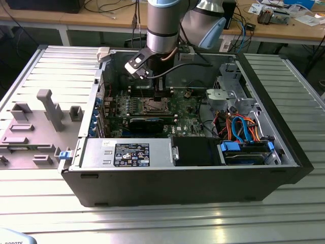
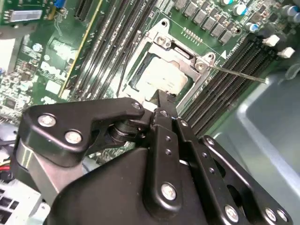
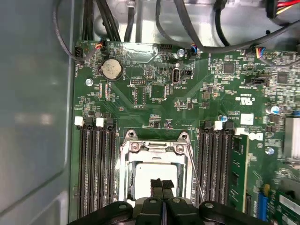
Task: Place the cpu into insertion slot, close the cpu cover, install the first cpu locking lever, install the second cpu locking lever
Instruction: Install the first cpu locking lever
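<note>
Inside the open computer case, the insertion slot (image 1: 152,106) sits in the middle of the green board. In both wrist views the silver-topped cpu (image 3: 143,174) (image 2: 161,77) lies in the slot, and the cpu cover (image 3: 157,149) (image 2: 197,63) appears to lie flat around it. A thin locking lever (image 3: 195,176) (image 2: 239,75) runs along one side of the socket and sticks out past its corner. My gripper (image 3: 161,183) (image 2: 161,97) hangs just over the cpu's near edge. It is shut, its black fingertips pressed together with nothing between them.
Black memory slots (image 3: 96,168) flank the socket on both sides. A coin battery (image 3: 111,69) and cable bundles (image 3: 187,28) lie beyond it. The grey case wall (image 3: 33,117) stands close by. The drive cage (image 1: 231,96) and coloured cables (image 1: 241,127) fill the exterior view's right; a grey fixture (image 1: 35,127) lies outside the case.
</note>
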`<act>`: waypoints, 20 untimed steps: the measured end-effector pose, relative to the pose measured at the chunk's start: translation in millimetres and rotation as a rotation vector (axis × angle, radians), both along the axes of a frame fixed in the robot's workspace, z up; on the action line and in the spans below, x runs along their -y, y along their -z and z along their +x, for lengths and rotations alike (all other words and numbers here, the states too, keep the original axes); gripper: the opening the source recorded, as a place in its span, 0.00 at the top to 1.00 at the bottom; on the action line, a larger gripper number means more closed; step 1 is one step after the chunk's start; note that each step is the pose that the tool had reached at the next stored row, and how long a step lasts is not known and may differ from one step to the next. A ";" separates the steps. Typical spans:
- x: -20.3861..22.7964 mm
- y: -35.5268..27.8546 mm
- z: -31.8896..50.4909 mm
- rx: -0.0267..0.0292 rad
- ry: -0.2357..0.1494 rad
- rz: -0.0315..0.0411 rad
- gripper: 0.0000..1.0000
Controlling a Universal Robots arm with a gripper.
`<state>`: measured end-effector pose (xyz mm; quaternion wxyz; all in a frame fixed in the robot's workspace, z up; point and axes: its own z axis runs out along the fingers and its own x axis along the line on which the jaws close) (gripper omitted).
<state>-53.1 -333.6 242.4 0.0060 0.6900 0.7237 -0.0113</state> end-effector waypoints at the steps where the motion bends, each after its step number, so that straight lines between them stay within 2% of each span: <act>1: -0.1 -13.8 0.0 0.0002 0.000 -0.0033 0.89; 2: -0.1 -14.2 0.0 0.0000 0.000 -0.0035 0.89; 4: 0.0 -14.2 0.1 0.0002 -0.105 -0.0036 0.89; 5: -0.1 -14.2 0.1 0.0003 -0.128 -0.0035 0.89; 13: -0.1 -14.2 0.1 0.0004 -0.222 -0.0035 0.89; 20: -0.1 -14.2 0.1 0.0005 -0.265 -0.0035 0.89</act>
